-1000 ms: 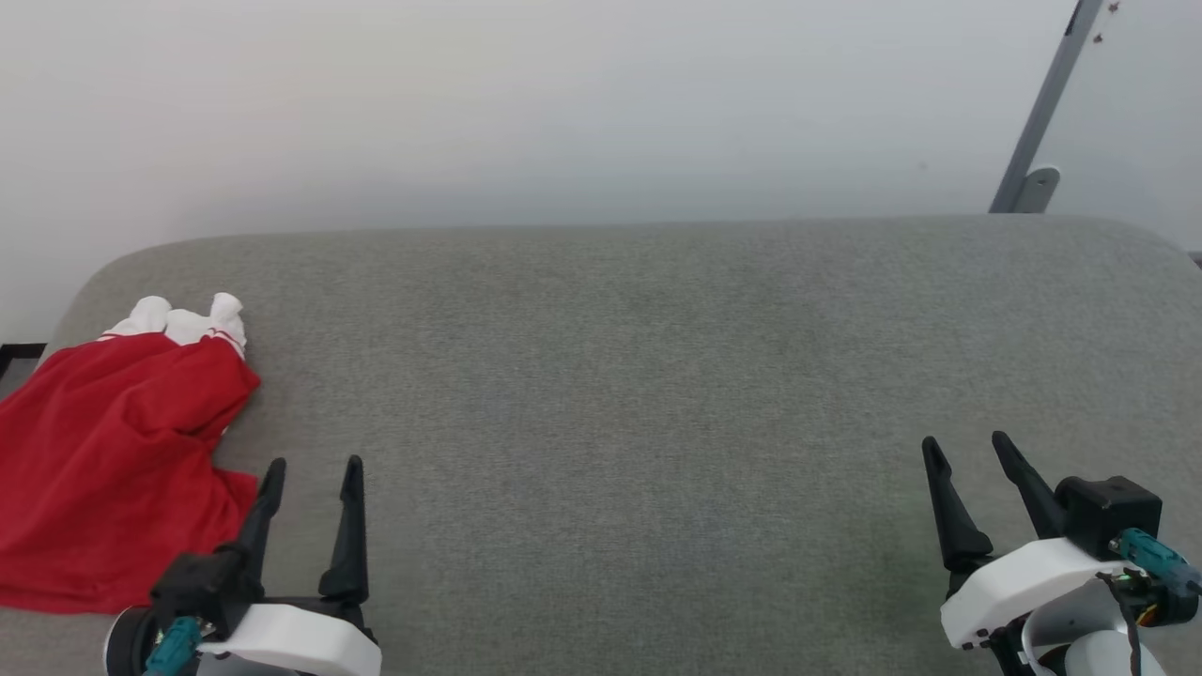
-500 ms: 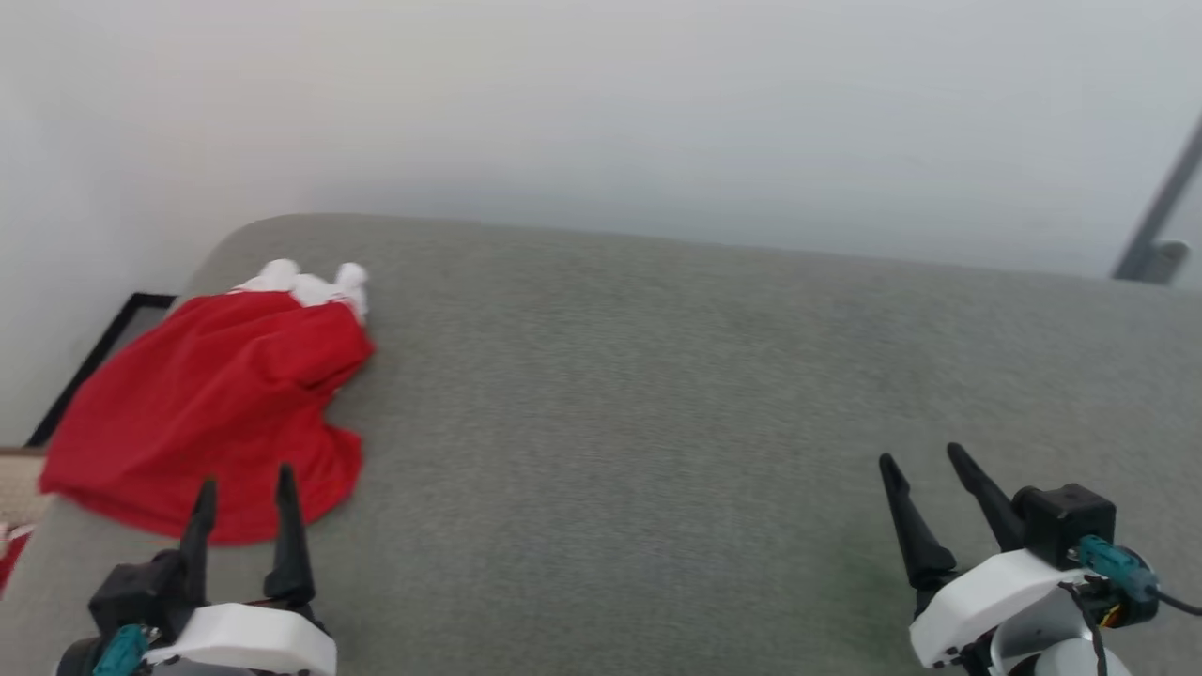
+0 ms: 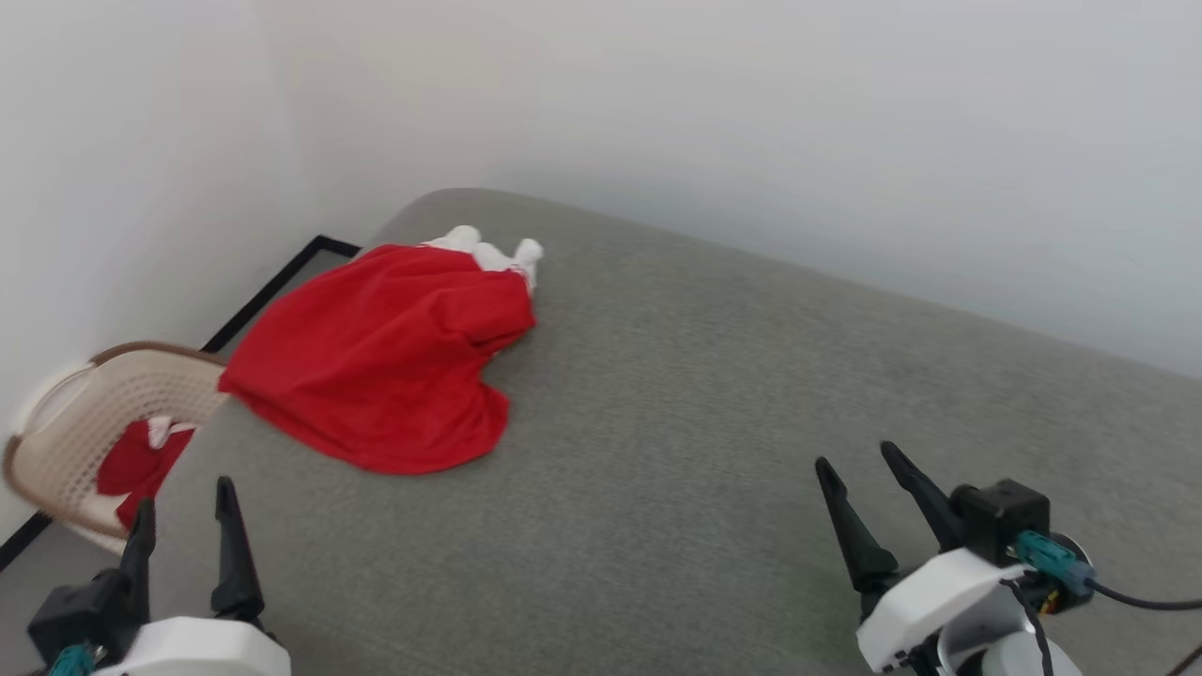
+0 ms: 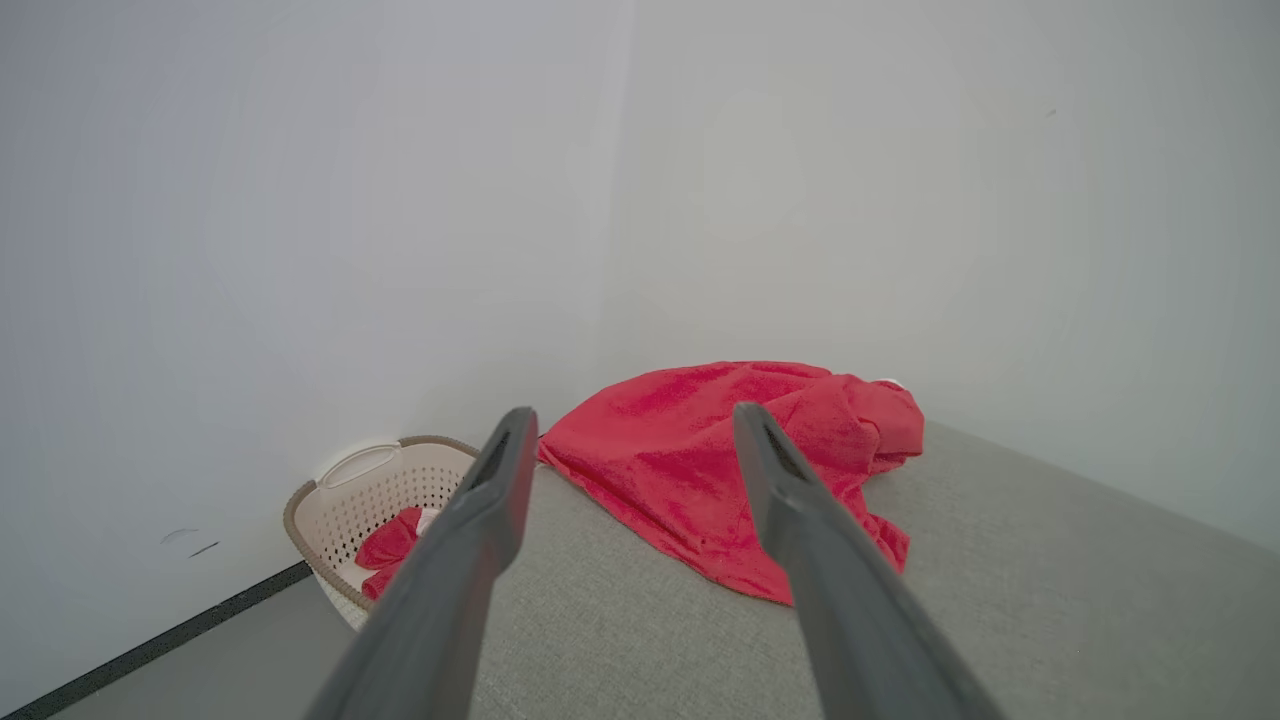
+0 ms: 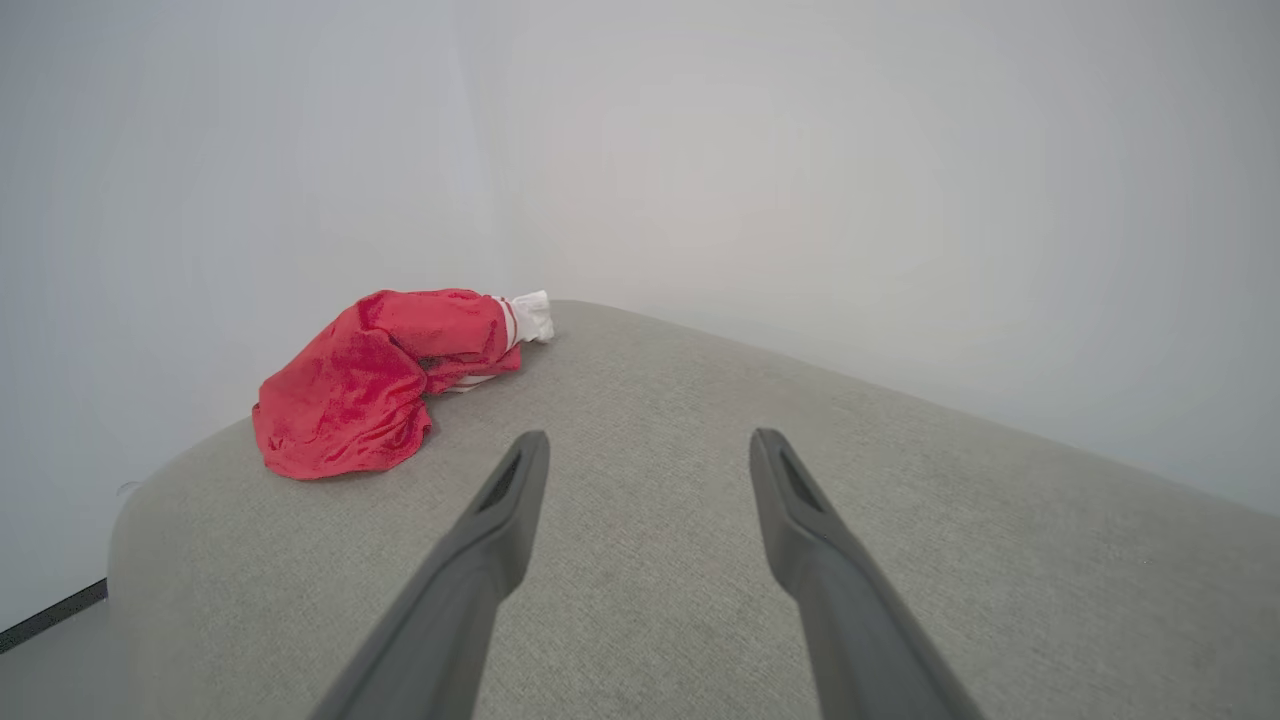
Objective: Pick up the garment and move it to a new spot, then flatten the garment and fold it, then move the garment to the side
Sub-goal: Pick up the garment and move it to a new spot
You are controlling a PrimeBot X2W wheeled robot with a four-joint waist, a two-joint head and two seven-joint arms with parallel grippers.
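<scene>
One crumpled red garment (image 3: 376, 357), white sleeve ends bunched

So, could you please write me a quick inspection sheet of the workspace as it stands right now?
Surface: grey padded top, rounded corners.
Job's things: garment, red, crumpled near the far left corner, white sleeve ends toward the wall, untouched.
Clutter: beige basket on the floor beside the left edge, red cloth inside.
Grippers: left gripper and right gripper open, holding nothing, short of the garment.
Cables: black cable at the right wrist.
Surroundings: white walls, dark floor line.
</scene>
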